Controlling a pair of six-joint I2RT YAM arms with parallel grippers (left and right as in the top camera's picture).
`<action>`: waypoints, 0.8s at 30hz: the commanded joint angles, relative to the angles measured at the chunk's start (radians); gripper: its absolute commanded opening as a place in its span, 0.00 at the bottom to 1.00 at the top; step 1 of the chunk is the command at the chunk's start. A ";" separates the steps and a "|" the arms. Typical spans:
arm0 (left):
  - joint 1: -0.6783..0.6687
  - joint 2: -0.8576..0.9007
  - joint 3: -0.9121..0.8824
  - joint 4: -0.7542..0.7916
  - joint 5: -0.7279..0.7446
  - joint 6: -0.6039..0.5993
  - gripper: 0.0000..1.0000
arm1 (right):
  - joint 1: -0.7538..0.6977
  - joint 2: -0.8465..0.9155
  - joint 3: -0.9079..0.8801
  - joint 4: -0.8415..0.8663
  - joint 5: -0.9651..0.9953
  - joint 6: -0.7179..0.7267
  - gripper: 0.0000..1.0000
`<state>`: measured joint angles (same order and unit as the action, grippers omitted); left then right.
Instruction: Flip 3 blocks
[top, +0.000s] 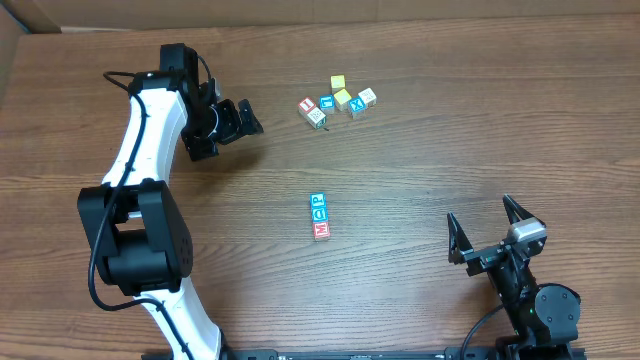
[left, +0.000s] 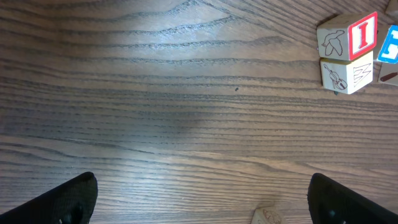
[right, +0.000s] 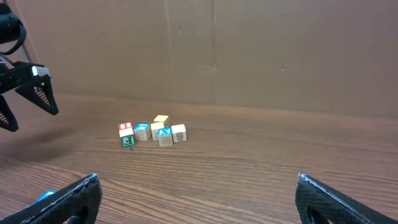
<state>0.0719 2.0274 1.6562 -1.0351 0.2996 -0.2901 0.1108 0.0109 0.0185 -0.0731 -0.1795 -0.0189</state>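
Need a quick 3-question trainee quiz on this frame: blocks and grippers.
1. How many cubes make up the straight row of blocks?
2. True or false: the left gripper is holding a block.
3. Which is nearer the cluster of blocks? A) left gripper B) right gripper

Key: 1) three. 2) false; it is open and empty. 3) A.

Under the left gripper (left: 202, 190) the table (left: 186, 93) is grained wood with a dull sheen; the gripper's fingers (left: 68, 199) look matt black; the two cubes (left: 348, 37) ahead are pale painted wood.
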 joint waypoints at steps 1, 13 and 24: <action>-0.008 0.013 0.014 0.000 -0.004 -0.005 1.00 | -0.006 -0.008 -0.010 0.004 -0.002 -0.004 1.00; -0.009 -0.043 0.014 0.000 -0.005 -0.005 1.00 | -0.006 -0.008 -0.010 0.004 -0.002 -0.004 1.00; -0.047 -0.455 0.014 -0.040 -0.106 0.036 1.00 | -0.006 -0.008 -0.010 0.004 -0.002 -0.004 1.00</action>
<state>0.0315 1.7393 1.6558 -1.0416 0.2718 -0.2855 0.1108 0.0109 0.0185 -0.0731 -0.1791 -0.0193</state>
